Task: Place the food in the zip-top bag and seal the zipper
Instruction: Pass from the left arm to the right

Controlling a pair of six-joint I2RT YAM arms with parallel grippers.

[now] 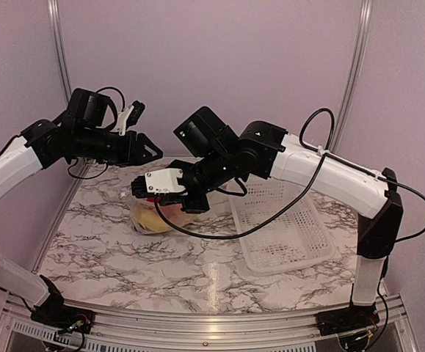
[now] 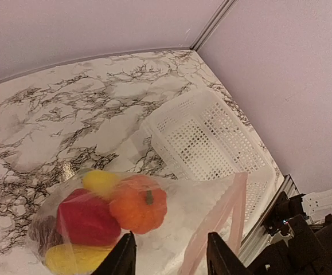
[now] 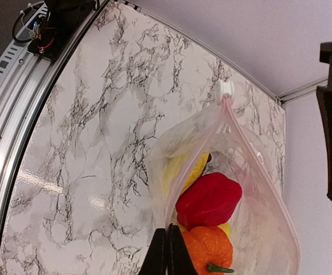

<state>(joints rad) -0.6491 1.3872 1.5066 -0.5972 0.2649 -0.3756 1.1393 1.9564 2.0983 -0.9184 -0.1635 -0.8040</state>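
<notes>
No legible text, labels, brands or numbers anywhere in view.

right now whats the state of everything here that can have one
zip-top bag: mouth open, food inside
zipper: unsealed, strips spread apart
food: all the pieces I can see are inside the bag
basket: upright on the table, no food visible in it
left claw: open, holding nothing
right claw: shut on the bag's mouth edge
</notes>
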